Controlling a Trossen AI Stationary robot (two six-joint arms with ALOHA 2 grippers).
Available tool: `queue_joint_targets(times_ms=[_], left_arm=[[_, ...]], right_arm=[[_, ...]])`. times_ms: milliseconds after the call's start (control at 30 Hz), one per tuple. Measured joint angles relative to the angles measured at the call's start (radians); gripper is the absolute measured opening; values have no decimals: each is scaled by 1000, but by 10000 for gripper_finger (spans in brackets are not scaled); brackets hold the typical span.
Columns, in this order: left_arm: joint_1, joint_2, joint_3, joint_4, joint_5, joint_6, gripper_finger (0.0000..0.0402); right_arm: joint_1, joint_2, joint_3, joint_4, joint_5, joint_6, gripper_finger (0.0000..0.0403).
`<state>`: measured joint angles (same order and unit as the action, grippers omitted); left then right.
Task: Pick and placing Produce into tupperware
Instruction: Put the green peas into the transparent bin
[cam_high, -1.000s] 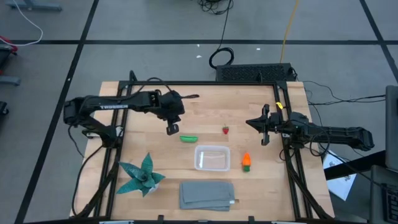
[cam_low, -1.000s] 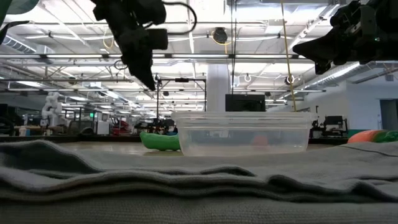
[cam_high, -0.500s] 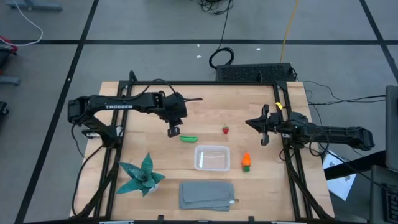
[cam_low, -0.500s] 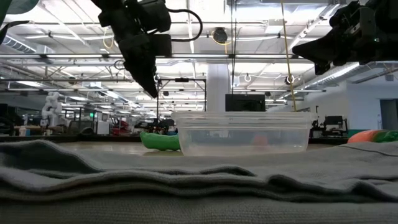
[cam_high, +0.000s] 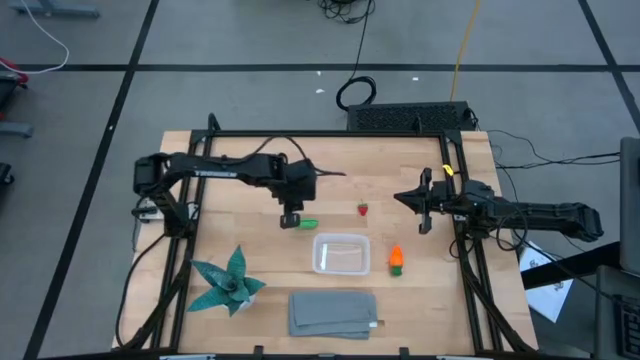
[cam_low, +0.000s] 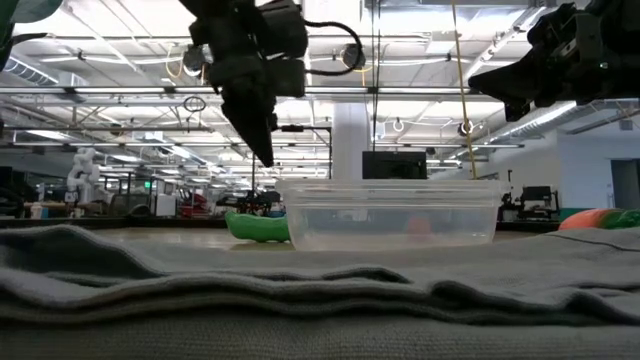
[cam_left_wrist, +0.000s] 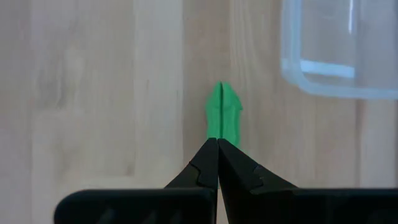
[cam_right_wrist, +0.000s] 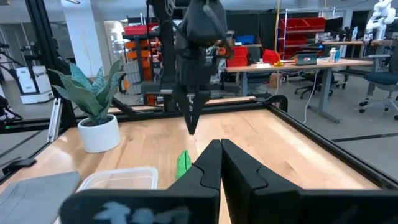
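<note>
the clear tupperware (cam_high: 341, 253) sits empty on the wooden surface (cam_high: 240, 175), waiting for food. the left gripper (cam_high: 290, 218) hangs right over the green pod (cam_high: 305, 224) beside it, fingers (cam_left_wrist: 208, 168) pressed together and holding nothing, likely lining up to grab. the right gripper (cam_high: 424, 211) waits at the side, fingers together too.

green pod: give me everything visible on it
The pod is long, bright green, smooth and plastic-looking, with a pointed tip and a centre seam showing in the left wrist view. It lies flat on the bare wood table, just off the tub, apart from it. The left claw, shut, hangs above its end; nothing grips it.
</note>
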<state>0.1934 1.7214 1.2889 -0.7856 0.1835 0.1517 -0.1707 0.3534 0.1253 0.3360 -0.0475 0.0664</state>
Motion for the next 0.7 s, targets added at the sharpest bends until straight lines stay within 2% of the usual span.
queue_joint_targets(times_ms=[267,433,533,700], left_arm=[[-25,45,13,-31,-77,54,8],[-26,44,13,-22,-80,56,16],[-26,44,13,-21,-80,47,42],[-26,44,13,-13,-80,20,112]], right_arm=[[0,1,0,-12,0,0,0],[0,1,0,-12,0,0,0],[0,1,0,-12,0,0,0],[0,1,0,-12,0,1,0]])
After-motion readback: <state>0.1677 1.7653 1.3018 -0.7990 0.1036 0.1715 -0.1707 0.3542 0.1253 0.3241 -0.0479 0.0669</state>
